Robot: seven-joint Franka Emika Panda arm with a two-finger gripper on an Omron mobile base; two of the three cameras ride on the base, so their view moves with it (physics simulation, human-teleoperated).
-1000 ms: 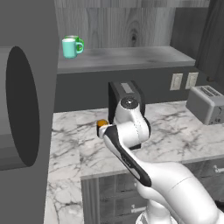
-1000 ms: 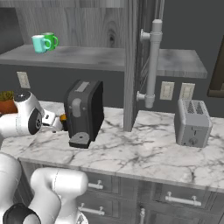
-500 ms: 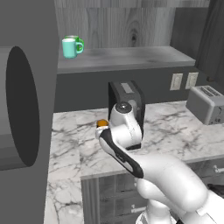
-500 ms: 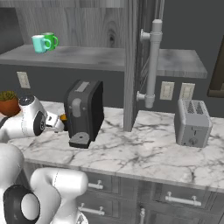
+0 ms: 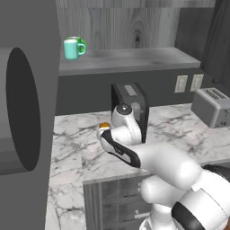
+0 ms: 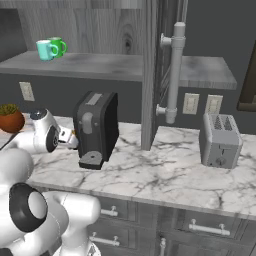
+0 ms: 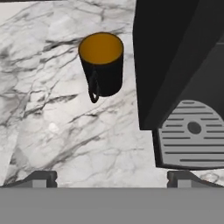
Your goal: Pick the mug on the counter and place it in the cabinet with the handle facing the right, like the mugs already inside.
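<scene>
The pincer, its jaws standing wide apart and gripping nothing, is hanging at the bottom of the hand view, facing the mug, which is standing upright on the bench in the upper middle of the frame, just beside the black coffee machine, its handle turned toward the pincer. The approach step is in hand; the next move is calling for an advance until the jaws straddle the mug, then a lift toward the cabinet in the upper part of the left base view, where the mint-teal mug is sitting.
</scene>
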